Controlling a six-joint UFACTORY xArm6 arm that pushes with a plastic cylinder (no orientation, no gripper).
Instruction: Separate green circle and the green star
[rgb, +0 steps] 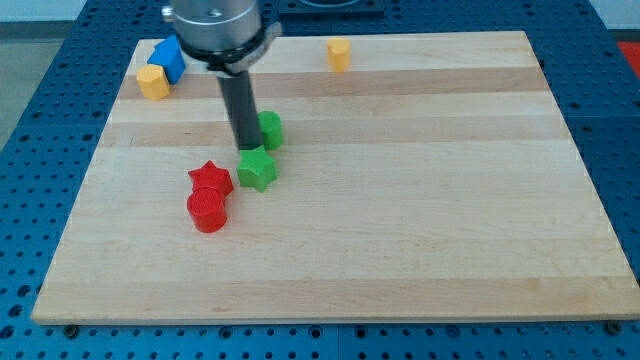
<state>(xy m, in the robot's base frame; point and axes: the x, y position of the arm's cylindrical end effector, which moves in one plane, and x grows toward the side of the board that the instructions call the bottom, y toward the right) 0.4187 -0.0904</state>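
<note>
a: start at the view's bottom. what sits nearest?

b: the red circle (208, 211), with the red star (211, 179) touching it just above. right of the star, close but apart, is the green star (257, 168).

a: and my tip?

b: my tip (248, 147) is a bare rod, nothing to open or close, so it grasps nothing. it stands just above the green star, at the left edge of the green circle (269, 130). whether it touches either one i cannot tell; the rod hides part of the circle.

a: so the two greens are still near each other?

b: yes, the circle just up and right of the star, a small gap at most.

a: what could go wrong?

b: i'd judge that a push down the view drives the green star into the red pair and bunches all three. a push off-centre on the circle may let it slip round the rod and stay put.

a: farther back?

b: a yellow block (153, 82) touching a blue block (168, 58) at the top left, and another yellow block (339, 54) at the top edge of the wooden board (450, 200). sending the circle up and right looks safe.
</note>
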